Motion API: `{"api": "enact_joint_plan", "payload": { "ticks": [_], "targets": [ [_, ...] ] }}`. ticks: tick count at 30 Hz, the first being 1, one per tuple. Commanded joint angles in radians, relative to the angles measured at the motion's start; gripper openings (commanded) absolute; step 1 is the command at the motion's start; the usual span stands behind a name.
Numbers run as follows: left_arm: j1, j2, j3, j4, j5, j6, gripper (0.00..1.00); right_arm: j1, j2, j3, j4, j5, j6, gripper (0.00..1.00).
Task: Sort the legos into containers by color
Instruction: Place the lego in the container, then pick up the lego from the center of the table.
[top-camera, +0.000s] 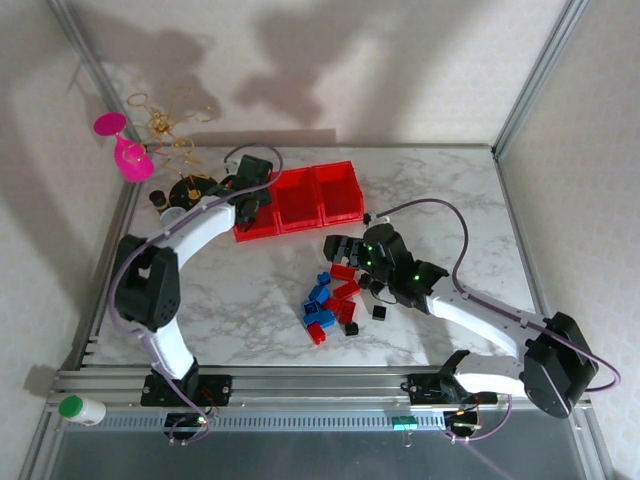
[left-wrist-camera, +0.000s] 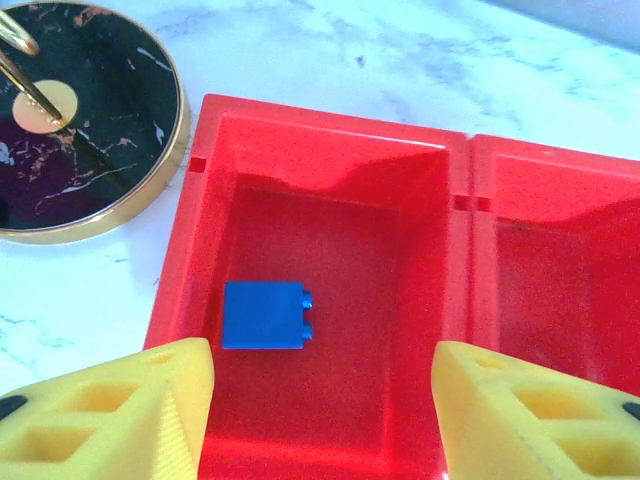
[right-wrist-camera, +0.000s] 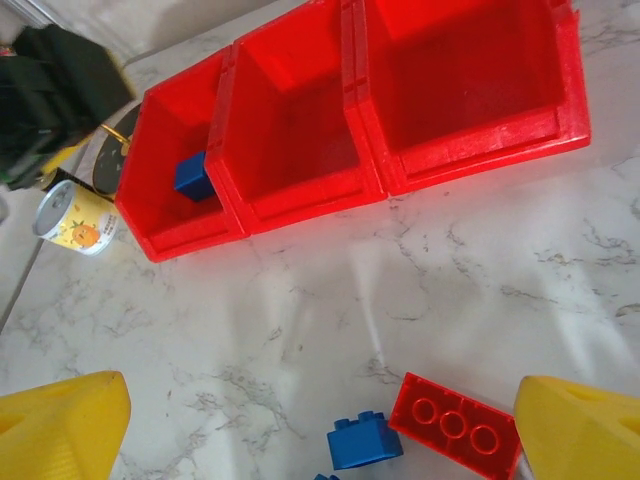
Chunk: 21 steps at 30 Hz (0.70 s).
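Note:
Three joined red containers (top-camera: 322, 196) stand at the back centre of the marble table. My left gripper (top-camera: 254, 212) hangs over the leftmost bin, open, with nothing between its yellow fingers (left-wrist-camera: 120, 415). One blue lego (left-wrist-camera: 263, 316) lies on that bin's floor (left-wrist-camera: 330, 250), also seen as the blue lego (right-wrist-camera: 192, 175) in the right wrist view. The other two bins (right-wrist-camera: 300, 215) look bare. My right gripper (top-camera: 347, 249) is open and well above the pile of blue, red and black legos (top-camera: 330, 300). A red oblong brick (right-wrist-camera: 455, 435) and a blue brick (right-wrist-camera: 365, 442) lie on the table below its fingers.
A round black-and-gold stand (left-wrist-camera: 70, 130) sits just left of the bins, with a small yellow-and-white cup (right-wrist-camera: 72, 218) beside it. A pink glass (top-camera: 125, 150) and gold wire piece (top-camera: 170, 125) stand at the back left. A green-capped bottle (top-camera: 80, 408) lies on the front rail.

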<state>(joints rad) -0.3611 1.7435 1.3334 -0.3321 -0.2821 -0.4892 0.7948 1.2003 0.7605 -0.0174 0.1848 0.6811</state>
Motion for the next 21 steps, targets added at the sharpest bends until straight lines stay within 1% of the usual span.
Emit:
{"api": "enact_joint_plan", "payload": {
  "ticks": [1, 5, 10, 16, 19, 21],
  "targets": [
    [-0.019, -0.106, -0.069, -0.012, 0.089, 0.01, 0.6, -0.019, -0.031, 0.011, -0.065, -0.009, 0.001, 0.99],
    [-0.069, -0.203, -0.157, -0.012, 0.169, 0.02, 0.61, -0.036, -0.059, -0.002, -0.118, -0.031, 0.012, 0.99],
    [-0.197, -0.272, -0.232, -0.036, 0.204, -0.004, 0.63, -0.049, -0.106, -0.033, -0.181, -0.064, 0.043, 0.99],
    [-0.338, -0.27, -0.258, -0.048, 0.26, -0.076, 0.66, -0.052, -0.181, -0.089, -0.239, -0.092, 0.069, 0.99],
    [-0.393, -0.261, -0.261, -0.055, 0.228, -0.133, 0.68, -0.055, -0.216, -0.135, -0.252, -0.101, 0.077, 0.99],
    [-0.426, -0.243, -0.261, -0.046, 0.232, -0.158, 0.69, -0.057, -0.23, -0.161, -0.25, -0.119, 0.074, 0.99]
  ]
}}
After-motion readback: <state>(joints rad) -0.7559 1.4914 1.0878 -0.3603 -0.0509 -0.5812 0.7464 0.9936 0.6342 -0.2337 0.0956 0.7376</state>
